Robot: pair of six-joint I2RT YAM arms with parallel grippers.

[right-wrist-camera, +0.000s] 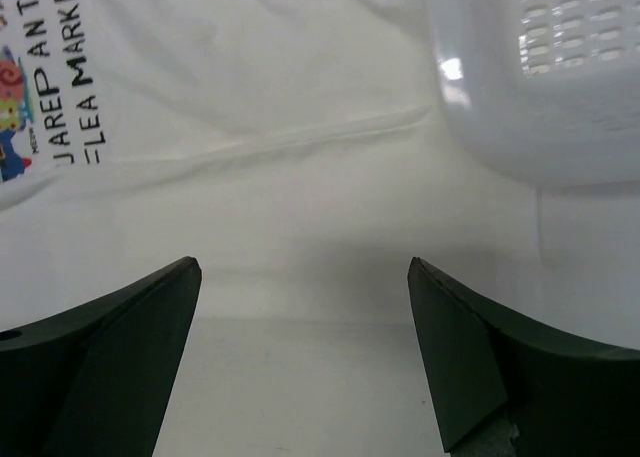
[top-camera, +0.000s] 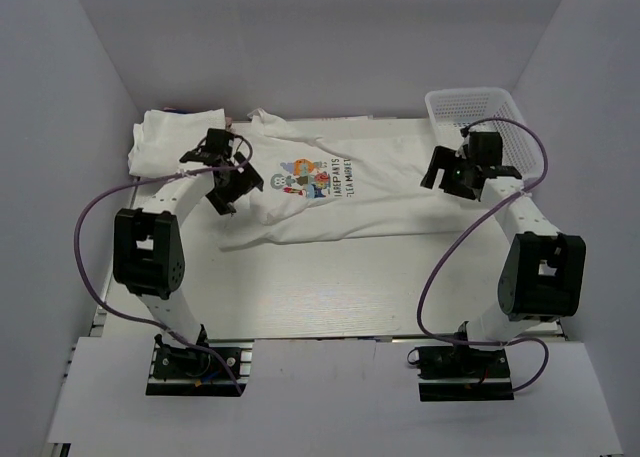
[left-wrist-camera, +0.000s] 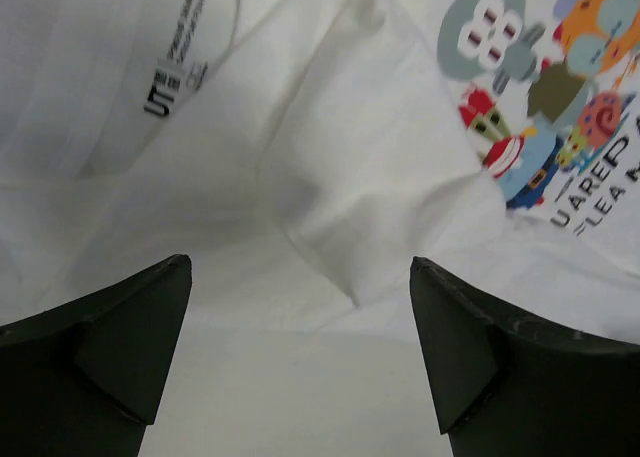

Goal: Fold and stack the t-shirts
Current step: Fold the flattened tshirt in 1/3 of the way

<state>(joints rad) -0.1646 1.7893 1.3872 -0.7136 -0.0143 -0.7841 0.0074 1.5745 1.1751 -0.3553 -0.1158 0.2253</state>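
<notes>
The printed t-shirt (top-camera: 330, 192) lies spread on the tabletop (top-camera: 330, 287), its long axis running straight away from the basket (top-camera: 470, 92). The right hand (top-camera: 445, 169), wide and empty, hovers at the end beside the basket. The left hand (top-camera: 235, 182), equally wide, hovers at the far end.

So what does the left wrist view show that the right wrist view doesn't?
Only the left wrist view: the neck label and most of the cartoon print, with the left gripper open above the cloth. Only the right wrist view: the white mesh basket at upper right, with the right gripper open and holding nothing. Both: the printed t-shirt spread out and its dark lettering.
</notes>
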